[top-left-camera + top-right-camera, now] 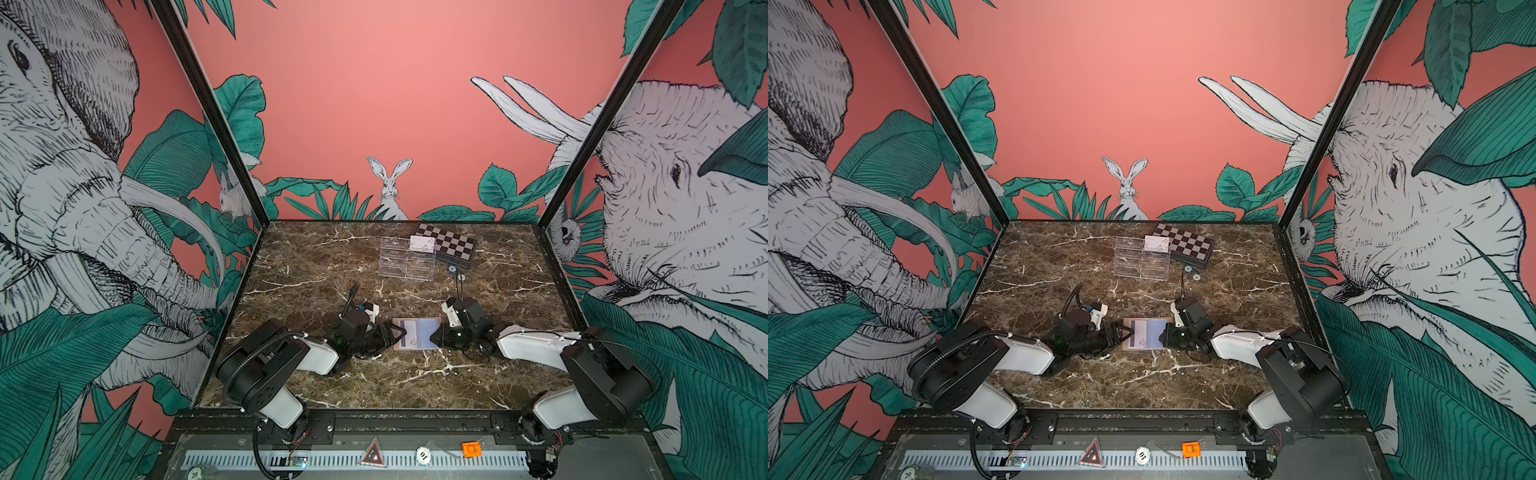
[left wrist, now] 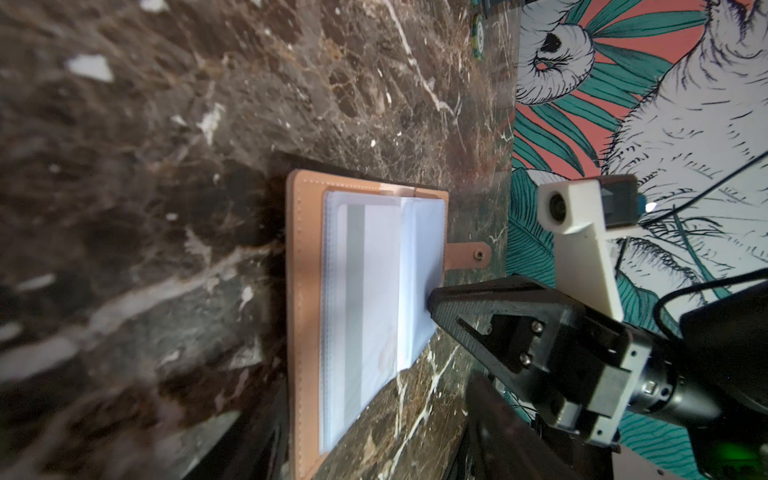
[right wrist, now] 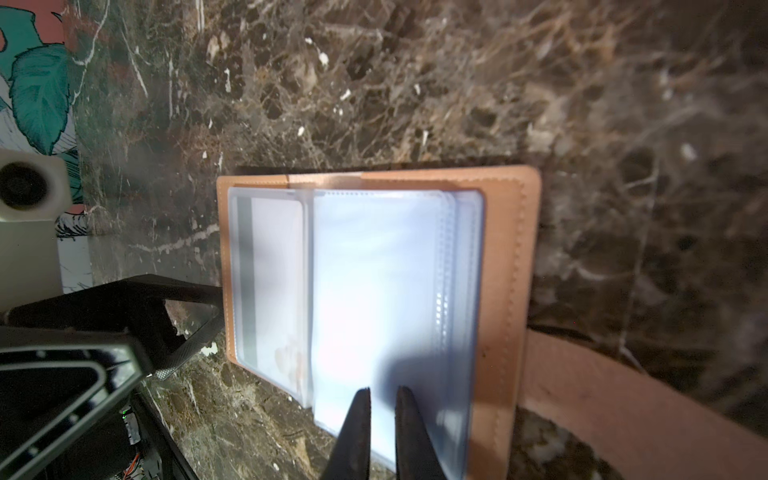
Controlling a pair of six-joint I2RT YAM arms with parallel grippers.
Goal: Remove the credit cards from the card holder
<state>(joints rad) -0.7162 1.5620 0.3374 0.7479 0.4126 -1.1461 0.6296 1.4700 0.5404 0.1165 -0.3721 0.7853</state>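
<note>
The right claw (image 3: 382,392) has its two fingers drawn almost together with only a slim gap between them. Their tips rest on the pale sleeves (image 3: 374,291) of the card holder (image 3: 503,257), on the side nearer the right arm; whether they pinch a sleeve cannot be told. The left claw (image 3: 214,309) stands open at the opposite edge, the tip of one finger right at the tan border.

The card holder lies open and flat on the table (image 1: 415,382), near the front middle and between the two arms in both top views. Its strap tab (image 2: 467,255) sticks out on the right arm's side. A white card (image 3: 274,282), with a grey stripe along one long edge and a faint pink mark, sits in the clear sleeve on the left arm's side.

Well apart, toward the back of the table, a clear tray (image 1: 405,262) stands just beside a checkered box (image 1: 451,245). A second card (image 1: 422,243) lies at the tray's back corner next to the box. Two small round discs (image 1: 451,269) lie just in front of the box
</note>
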